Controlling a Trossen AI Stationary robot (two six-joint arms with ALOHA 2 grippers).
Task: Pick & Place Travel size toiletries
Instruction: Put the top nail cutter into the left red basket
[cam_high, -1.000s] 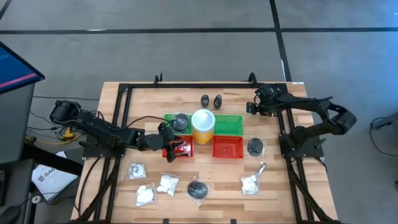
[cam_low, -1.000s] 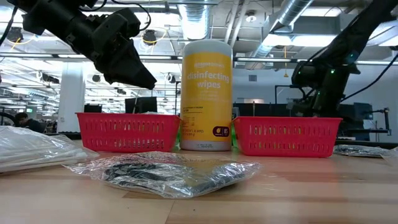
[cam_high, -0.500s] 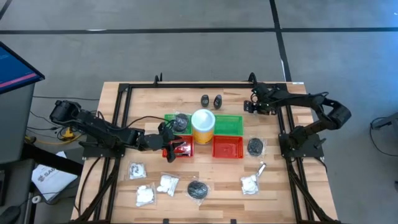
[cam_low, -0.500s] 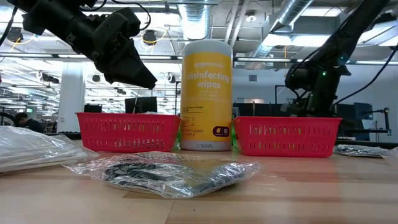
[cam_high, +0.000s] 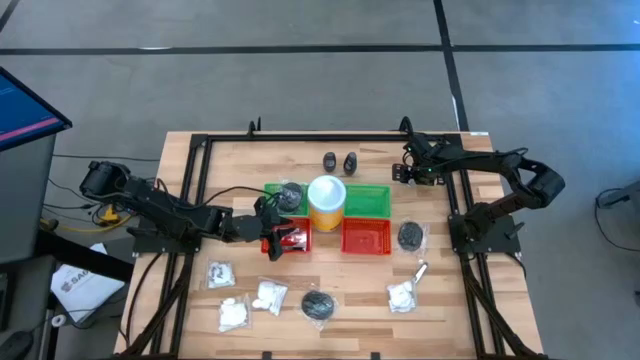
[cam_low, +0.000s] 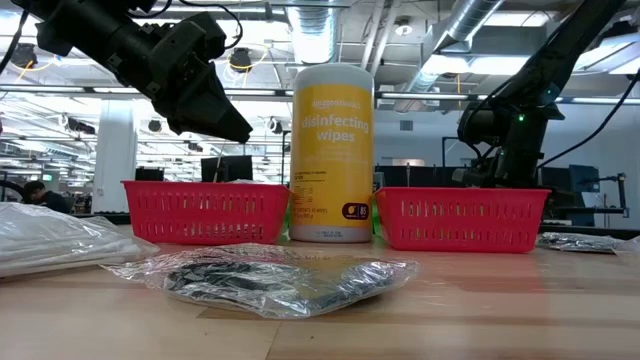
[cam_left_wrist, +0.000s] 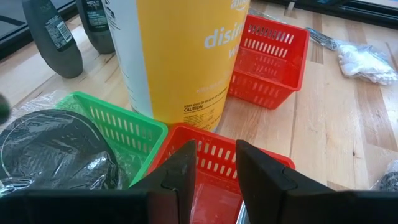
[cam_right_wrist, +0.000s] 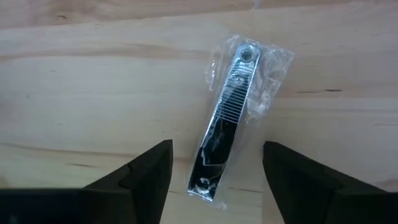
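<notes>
I'm hovering the R gripper (cam_right_wrist: 211, 180), fingers spread wide, over a shiny metal nail clipper (cam_right_wrist: 225, 124) in crinkly clear wrap, lying on pale wood-plank table (cam_right_wrist: 93, 93) nr back-right. L gripper (cam_left_wrist: 214, 180), jaws slightly apart, hanging above red mesh tray (cam_left_wrist: 211, 158).

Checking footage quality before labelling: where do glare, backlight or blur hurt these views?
Low view: bright ceiling lights leave the left gripper in silhouette. Right wrist view: glare on the wrapped nail clipper between the open fingers. Left wrist view: fingers slightly soft.
</notes>
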